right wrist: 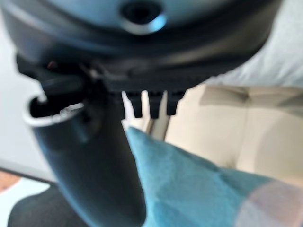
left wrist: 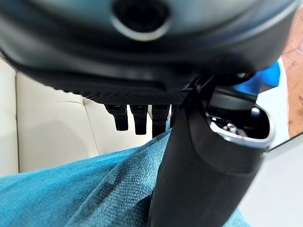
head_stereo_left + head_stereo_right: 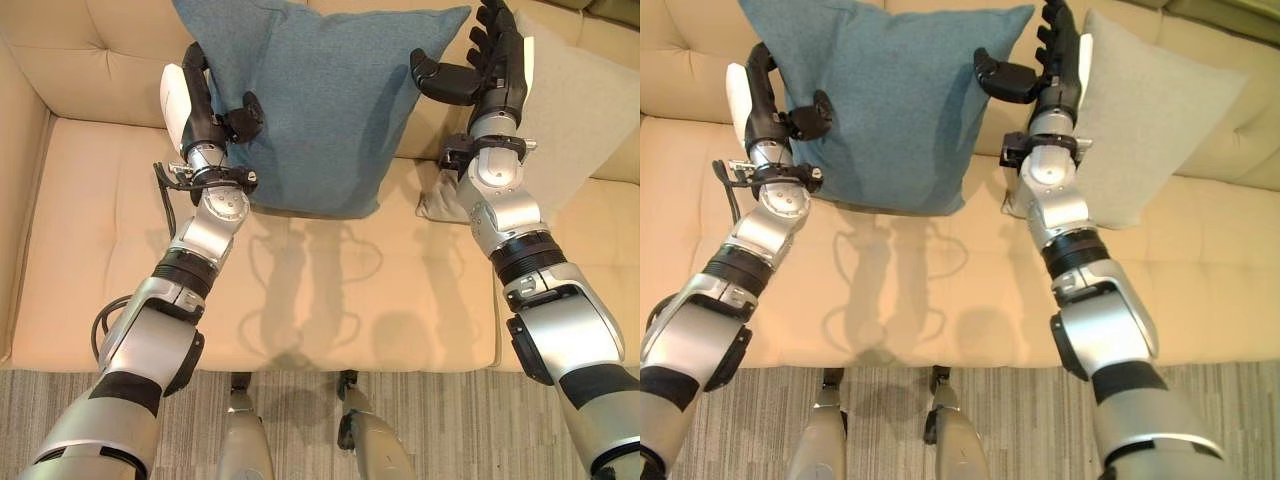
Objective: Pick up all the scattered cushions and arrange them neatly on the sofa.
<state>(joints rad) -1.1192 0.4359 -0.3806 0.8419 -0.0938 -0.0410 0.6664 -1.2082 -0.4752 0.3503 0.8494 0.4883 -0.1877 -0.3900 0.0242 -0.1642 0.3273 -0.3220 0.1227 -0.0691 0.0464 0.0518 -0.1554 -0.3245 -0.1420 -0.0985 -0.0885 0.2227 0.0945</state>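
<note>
A teal-blue cushion (image 3: 320, 110) stands upright on the beige sofa's seat (image 3: 330, 300), leaning on the backrest. My left hand (image 3: 205, 115) holds its left edge: the thumb (image 3: 246, 110) lies curled on the front and the fingers reach behind. In the left wrist view the teal cloth (image 2: 94, 189) sits between thumb and fingers. My right hand (image 3: 497, 70) is at the cushion's upper right corner, open, fingers straight up, thumb (image 3: 440, 78) pointing at the cloth. A light grey cushion (image 3: 580, 110) leans on the backrest just right of that hand.
The sofa's left armrest (image 3: 20, 190) bounds the seat on the left. Grey striped carpet (image 3: 300, 420) runs along the sofa's front edge. Bare seat lies in front of both cushions.
</note>
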